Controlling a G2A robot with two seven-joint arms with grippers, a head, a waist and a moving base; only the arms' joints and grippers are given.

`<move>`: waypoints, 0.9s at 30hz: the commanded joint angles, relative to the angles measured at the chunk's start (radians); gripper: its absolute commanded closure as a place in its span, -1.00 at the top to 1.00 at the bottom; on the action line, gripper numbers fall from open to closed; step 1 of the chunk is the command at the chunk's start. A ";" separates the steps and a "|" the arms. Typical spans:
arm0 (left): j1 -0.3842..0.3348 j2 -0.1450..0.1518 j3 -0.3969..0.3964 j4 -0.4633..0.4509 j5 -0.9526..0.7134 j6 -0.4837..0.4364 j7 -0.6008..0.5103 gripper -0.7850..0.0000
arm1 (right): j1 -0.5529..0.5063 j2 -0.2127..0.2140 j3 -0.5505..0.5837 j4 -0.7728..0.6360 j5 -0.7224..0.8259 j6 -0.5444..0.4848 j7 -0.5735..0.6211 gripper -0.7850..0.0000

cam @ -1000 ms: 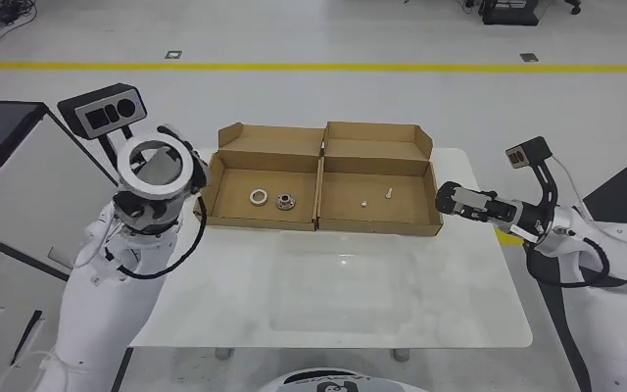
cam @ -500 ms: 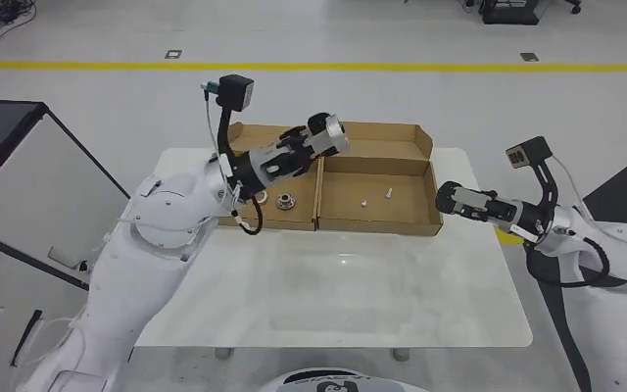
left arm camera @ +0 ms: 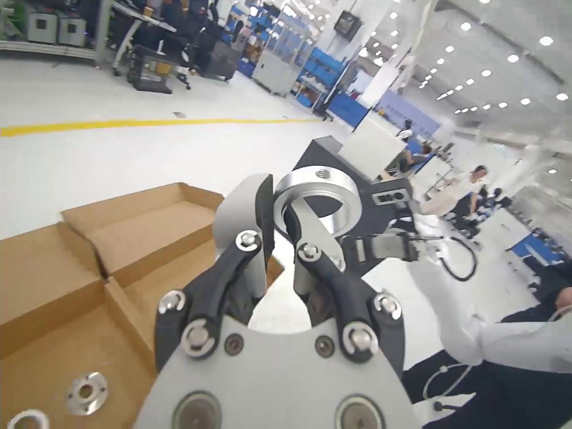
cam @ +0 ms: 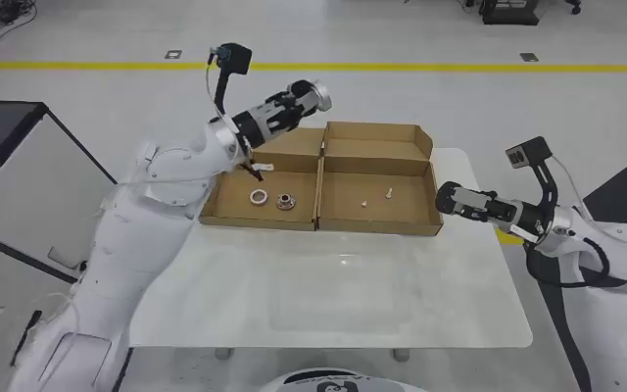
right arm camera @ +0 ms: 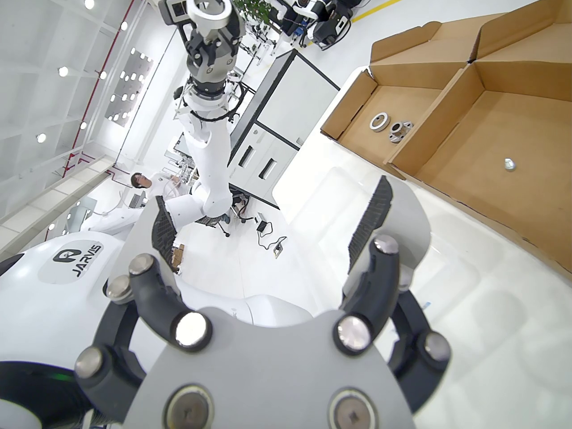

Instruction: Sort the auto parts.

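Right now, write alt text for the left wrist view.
The left gripper holds a large metal ring by its wall between its fingers, near an open cardboard box. A flanged part and a smaller ring lie in the box.

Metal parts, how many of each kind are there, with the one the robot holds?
Rings: 2, the large held ring and the small ring.
Flanged hub: 1.
Small screws: 2.
Total: 5.
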State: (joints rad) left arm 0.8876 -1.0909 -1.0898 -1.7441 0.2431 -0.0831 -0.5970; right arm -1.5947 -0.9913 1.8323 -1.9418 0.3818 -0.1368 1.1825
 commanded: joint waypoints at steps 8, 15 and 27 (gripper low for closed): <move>-0.023 0.007 0.029 0.035 0.223 0.088 -0.148 -1.00 | 0.000 0.000 0.000 0.000 0.000 0.000 0.000 1.00; -0.015 0.003 0.071 -0.006 0.272 0.108 -0.211 -1.00 | 0.000 0.000 0.000 0.000 0.000 0.000 0.000 1.00; -0.016 0.002 0.077 -0.008 0.286 0.128 -0.218 -1.00 | 0.000 0.000 0.000 0.000 0.000 0.000 0.000 1.00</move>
State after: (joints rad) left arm 0.8720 -1.0890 -1.0128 -1.7524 0.5294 0.0449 -0.8153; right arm -1.5947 -0.9913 1.8323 -1.9418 0.3818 -0.1368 1.1825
